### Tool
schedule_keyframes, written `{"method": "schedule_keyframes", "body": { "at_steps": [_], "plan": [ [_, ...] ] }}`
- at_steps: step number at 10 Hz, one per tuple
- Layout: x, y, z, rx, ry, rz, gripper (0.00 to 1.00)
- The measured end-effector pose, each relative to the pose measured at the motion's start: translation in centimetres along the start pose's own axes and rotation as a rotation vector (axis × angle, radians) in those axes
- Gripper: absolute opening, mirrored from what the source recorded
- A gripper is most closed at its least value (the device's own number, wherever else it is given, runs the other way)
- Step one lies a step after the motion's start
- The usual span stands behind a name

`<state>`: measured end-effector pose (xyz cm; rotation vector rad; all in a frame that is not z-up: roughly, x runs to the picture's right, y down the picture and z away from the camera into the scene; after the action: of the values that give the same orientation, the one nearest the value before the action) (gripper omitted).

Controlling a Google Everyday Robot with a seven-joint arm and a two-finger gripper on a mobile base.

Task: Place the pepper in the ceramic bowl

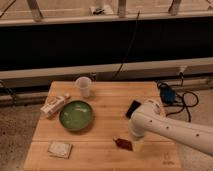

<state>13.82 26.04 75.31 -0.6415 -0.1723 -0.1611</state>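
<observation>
Gripper (136, 144) on the white robot arm (170, 127) hangs low over the near right part of the pale wooden table (100, 147), just beside the small dark red chili pepper (122, 144) lying on the wood. Whether the gripper is spread or grips the pepper, I cannot tell. The round glossy green ceramic bowl (76, 115) sits well to the left, a clear plastic cup (84, 86) behind it, and a black rectangular phone (133, 108) lies beyond the pepper.
</observation>
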Motion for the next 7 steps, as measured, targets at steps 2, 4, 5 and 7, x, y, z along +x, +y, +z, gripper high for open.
{"method": "schedule_keyframes", "body": {
  "at_steps": [2, 4, 5, 7],
  "plan": [
    [0.0, 0.0, 0.9, -0.007, -0.006, -0.003, 0.80],
    [-0.1, -0.2, 1.6, -0.010, -0.006, -0.011, 0.80],
    [0.0, -0.1, 1.7, -0.011, -0.006, -0.011, 0.80],
    [-0.1, -0.1, 2.3, -0.017, -0.006, -0.016, 0.80]
  ]
}}
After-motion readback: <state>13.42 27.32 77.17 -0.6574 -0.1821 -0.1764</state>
